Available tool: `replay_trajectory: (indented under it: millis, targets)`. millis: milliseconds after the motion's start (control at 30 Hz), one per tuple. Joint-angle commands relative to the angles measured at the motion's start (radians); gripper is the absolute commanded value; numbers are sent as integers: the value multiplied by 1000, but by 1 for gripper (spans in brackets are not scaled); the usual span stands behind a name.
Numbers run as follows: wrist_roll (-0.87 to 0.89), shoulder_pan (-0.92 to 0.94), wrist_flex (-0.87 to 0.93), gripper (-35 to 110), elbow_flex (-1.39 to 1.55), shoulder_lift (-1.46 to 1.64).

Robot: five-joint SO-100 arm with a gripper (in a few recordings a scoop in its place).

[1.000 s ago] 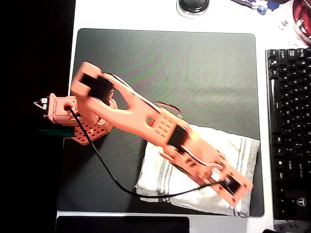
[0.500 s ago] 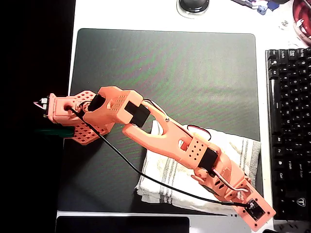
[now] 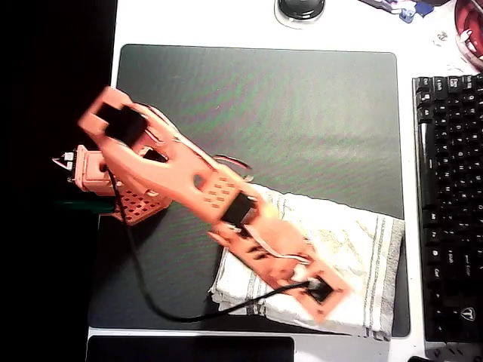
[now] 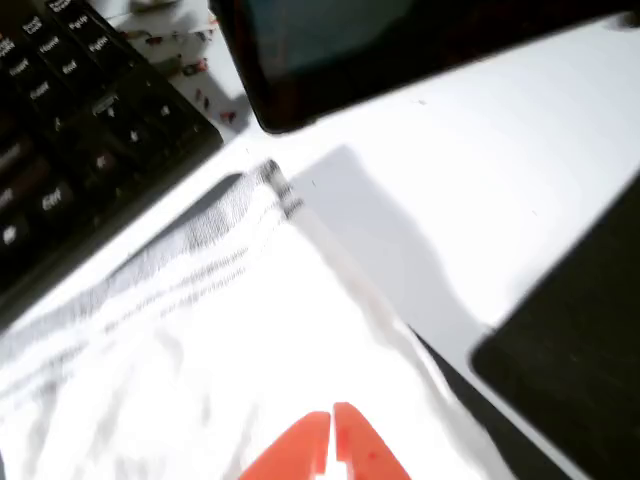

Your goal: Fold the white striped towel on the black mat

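Hovering above white striped towel (image 4: 190, 340) | jaws (image 4: 332, 425) pressed together, empty | towel spread beneath the tips

The towel (image 3: 355, 249) is cream-white with thin grey-green stripes in bands near its edges, and in the wrist view (image 4: 200, 330) it looks bright white with blurred grey stripes. The mat (image 3: 302, 121) under it is matte black. The arm (image 3: 189, 177) is orange-salmon with black blocks set into it, a black cable, and thin red and white wires. The gripper (image 4: 332, 445) shows two orange fingertips pressed together. The keyboard (image 3: 449, 196) is black with white lettering on the keys. The table (image 3: 226, 23) is white. A red round object (image 3: 469, 30) sits at the top right corner of the overhead view.
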Motion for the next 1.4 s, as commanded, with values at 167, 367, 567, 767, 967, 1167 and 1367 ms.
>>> replay_trajectory:
  millis: [167,367,567,767,967,1167,1367]
  targets:
    - [-175,115,75,0,374,327]
    - [-302,193,236,0,368,291]
    - [-383,241,175,0,420,264]
    - [-236,135,130,10,368,330]
    - [-80,-104,98,15,218,296]
    - [-17,-259,170,18,-83,-38]
    - [-2,-339,339,25,-380,-380]
